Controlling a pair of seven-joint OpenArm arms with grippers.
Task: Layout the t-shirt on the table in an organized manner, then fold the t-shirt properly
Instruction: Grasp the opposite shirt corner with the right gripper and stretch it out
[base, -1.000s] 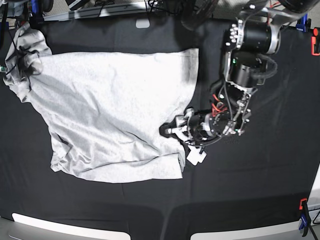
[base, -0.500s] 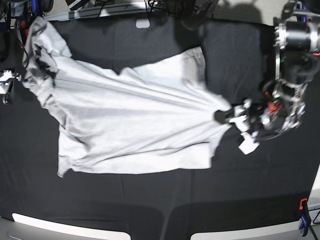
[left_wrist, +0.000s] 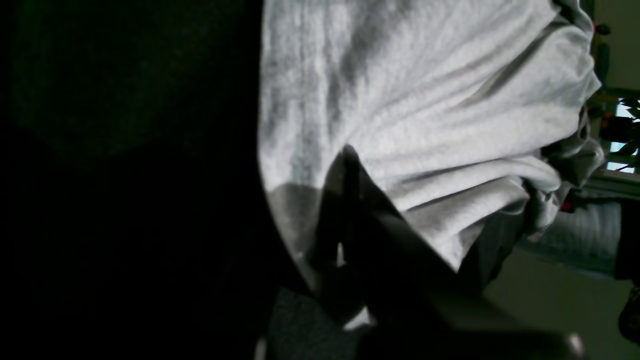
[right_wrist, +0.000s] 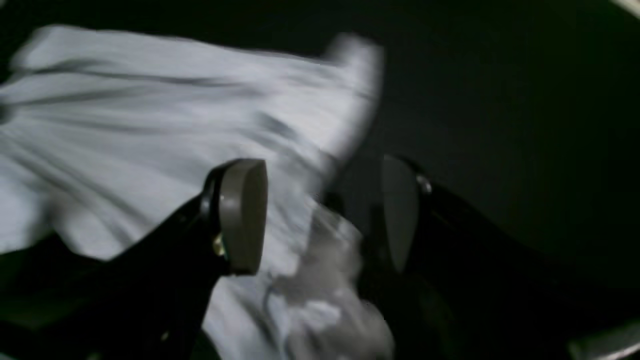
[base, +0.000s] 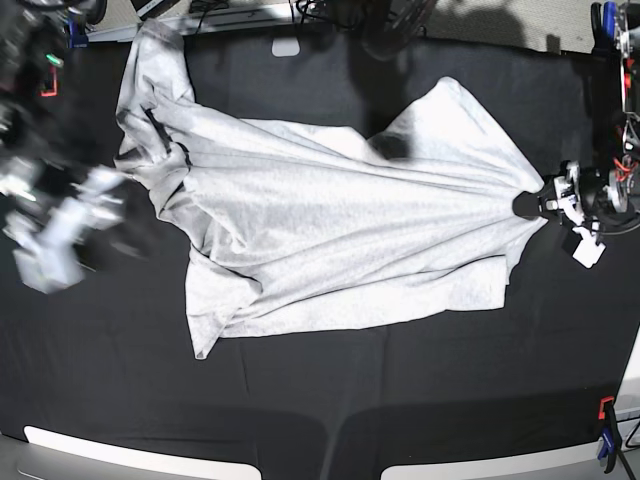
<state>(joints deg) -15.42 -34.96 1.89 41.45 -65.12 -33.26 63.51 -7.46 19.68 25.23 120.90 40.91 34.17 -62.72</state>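
Right fingers: I am seeing the two black fingers with tan pads (right_wrist: 243, 215) standing apart in the right wrist view, nothing clamped between them; blurred grey cloth is lying under the gap.
Right gripper: the white-and-black right gripper (base: 55, 235) is showing as a blur at the base view's left side, apart from the cloth's edge.
Left fingers: in the left wrist view I am looking at dark fingers (left_wrist: 345, 210) pressed together on a bunched hem of cloth, folds fanning away from the pinch.
Left gripper: the black left gripper (base: 530, 203) is gripping the cloth's rightmost point near the right edge in the base view.
Shirt: the light heather-grey cotton t-shirt (base: 320, 220) is lying spread across the middle, pulled into a point at the right, with creases radiating leftward; its upper left part is bunching near the far edge.
Table: the wide surface covered in matte black cloth (base: 400, 400) is carrying the shirt.
Clamp: a red and blue clamp (base: 606, 432) is sitting at the lower right edge.
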